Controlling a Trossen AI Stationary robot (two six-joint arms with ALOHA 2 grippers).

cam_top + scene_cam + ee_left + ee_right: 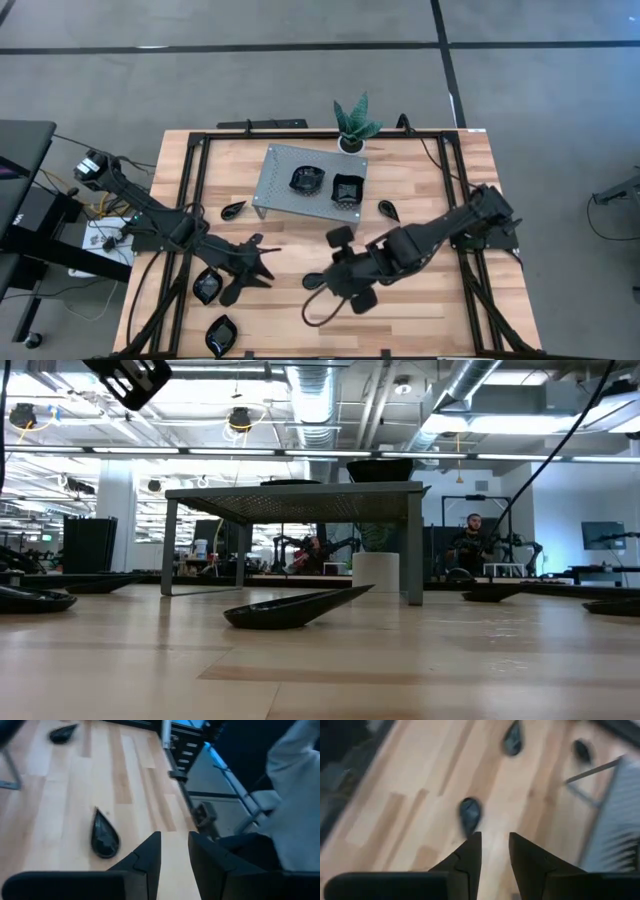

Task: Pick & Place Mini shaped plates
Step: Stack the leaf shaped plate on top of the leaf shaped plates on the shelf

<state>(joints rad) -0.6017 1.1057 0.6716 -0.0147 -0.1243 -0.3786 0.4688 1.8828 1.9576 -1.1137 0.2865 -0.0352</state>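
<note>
Two mini shaped plates [300,180] sit on the perforated stand [275,165]; the others we can see lie scattered on the table [470,300]. The right gripper [494,836] hangs high over the table's middle, its fingers a narrow gap apart with nothing between them. A teardrop plate [470,815] lies flat on the wood well below the fingertips, not touching them. We judge this plate to be the one in hand. To take it well, we would:

1. Widen the gap to clear the rim
2. Centre the fingers across the plate's narrow width
3. Descend until one finger passes under the raised edge, as the glossy surface may slip

The left gripper [174,836] waits near the table's left side, slightly parted and empty
</note>
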